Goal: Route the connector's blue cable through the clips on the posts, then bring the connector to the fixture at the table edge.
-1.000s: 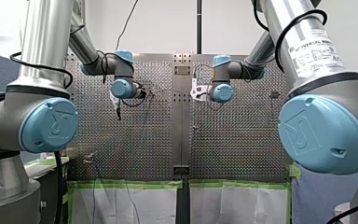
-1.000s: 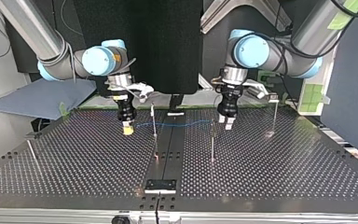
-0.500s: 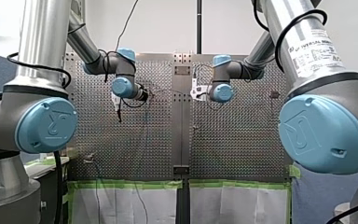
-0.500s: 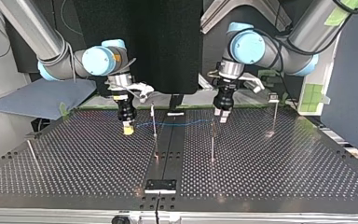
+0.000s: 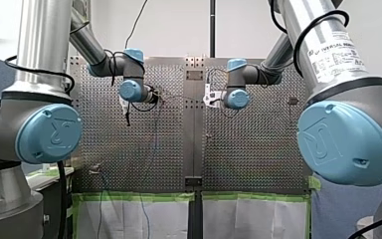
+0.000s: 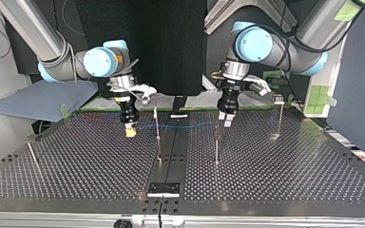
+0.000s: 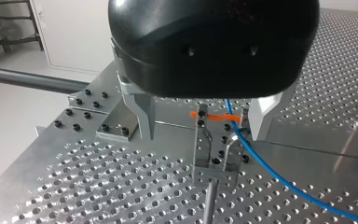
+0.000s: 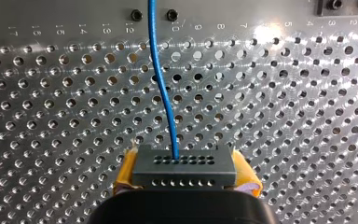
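In the right wrist view my right gripper is shut on the grey connector, gripped between yellow pads. The blue cable leaves the connector's face and runs ahead over the plate. In the top view that gripper hangs at the left, and the cable stretches right to a post's clip. My left gripper hovers just beside that post. In the left wrist view its fingers stand open on either side of the clip, where the cable passes.
Another post stands near the middle seam, with further posts at the top view's right and far left. The black fixture sits at the near table edge. A blue-grey cloth lies off the plate.
In the top view my left gripper rose a little, shifted slightly left and its wrist turned. My right gripper, the connector and the cable stayed put.
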You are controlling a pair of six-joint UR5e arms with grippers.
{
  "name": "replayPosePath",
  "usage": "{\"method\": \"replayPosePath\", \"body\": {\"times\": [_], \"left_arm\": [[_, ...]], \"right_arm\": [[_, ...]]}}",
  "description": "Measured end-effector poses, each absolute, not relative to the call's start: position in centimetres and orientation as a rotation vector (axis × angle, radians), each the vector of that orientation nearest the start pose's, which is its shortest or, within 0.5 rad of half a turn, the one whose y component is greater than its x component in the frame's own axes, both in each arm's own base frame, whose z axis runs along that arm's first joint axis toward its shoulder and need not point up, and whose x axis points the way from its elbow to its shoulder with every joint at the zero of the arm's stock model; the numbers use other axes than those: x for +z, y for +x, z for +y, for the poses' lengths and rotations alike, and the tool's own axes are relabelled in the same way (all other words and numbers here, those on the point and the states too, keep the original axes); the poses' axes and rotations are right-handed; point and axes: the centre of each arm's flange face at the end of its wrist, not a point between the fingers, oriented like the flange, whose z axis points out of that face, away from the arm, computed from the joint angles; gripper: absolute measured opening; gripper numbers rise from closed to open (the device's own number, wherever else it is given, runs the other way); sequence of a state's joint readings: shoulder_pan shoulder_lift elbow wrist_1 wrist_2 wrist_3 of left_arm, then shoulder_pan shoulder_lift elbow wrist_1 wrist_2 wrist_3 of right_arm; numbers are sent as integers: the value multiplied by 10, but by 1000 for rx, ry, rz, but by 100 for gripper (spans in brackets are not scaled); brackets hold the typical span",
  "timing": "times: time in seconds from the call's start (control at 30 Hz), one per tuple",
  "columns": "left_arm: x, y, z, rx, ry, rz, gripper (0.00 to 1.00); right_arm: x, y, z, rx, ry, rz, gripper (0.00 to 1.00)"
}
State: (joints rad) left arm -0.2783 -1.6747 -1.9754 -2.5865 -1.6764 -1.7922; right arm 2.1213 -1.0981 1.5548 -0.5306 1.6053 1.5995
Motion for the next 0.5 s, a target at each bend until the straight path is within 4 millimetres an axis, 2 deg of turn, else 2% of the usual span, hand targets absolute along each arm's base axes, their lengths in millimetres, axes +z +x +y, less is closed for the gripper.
{"method": "replayPosePath", "body": {"times": [0.5], "left_arm": [[300, 434, -259, -323, -27, 1531, 100]], "right_arm": [[275, 451, -488, 1646, 1506, -913, 0]]}}
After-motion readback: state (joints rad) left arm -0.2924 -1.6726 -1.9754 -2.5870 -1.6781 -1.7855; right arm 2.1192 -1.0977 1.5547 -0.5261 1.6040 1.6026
